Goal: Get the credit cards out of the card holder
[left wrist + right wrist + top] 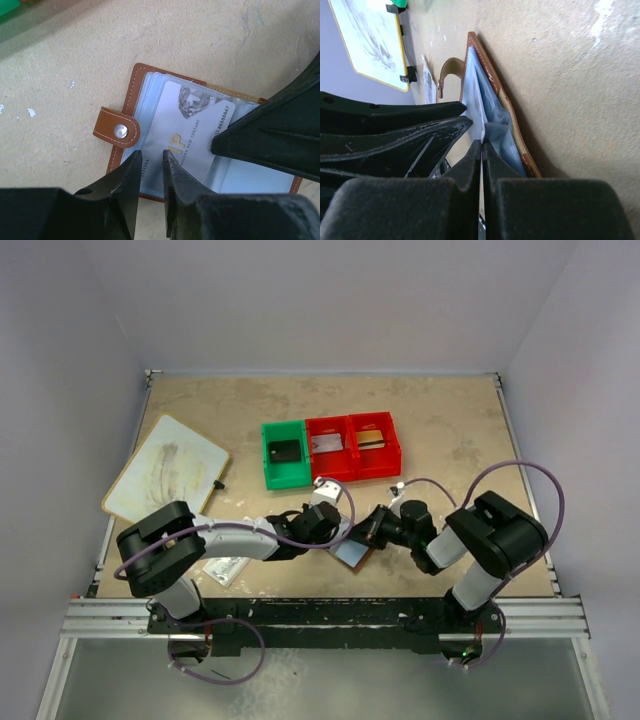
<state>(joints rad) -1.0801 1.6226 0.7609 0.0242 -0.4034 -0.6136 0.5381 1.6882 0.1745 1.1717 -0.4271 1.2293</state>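
The card holder lies open on the table between the two arms, brown leather with a stud tab and pale clear pockets. A white credit card printed with gold letters sits in the top pocket, one corner poking out. My left gripper hovers over the holder's near edge, its fingers a narrow gap apart with nothing between them. My right gripper is shut, its tips pinched on the card's pale edge. In the left wrist view it covers the card's lower right side.
A green bin and two joined red bins stand behind the holder, with flat items inside. A whiteboard lies at the left, and a small printed packet lies near the left arm's base.
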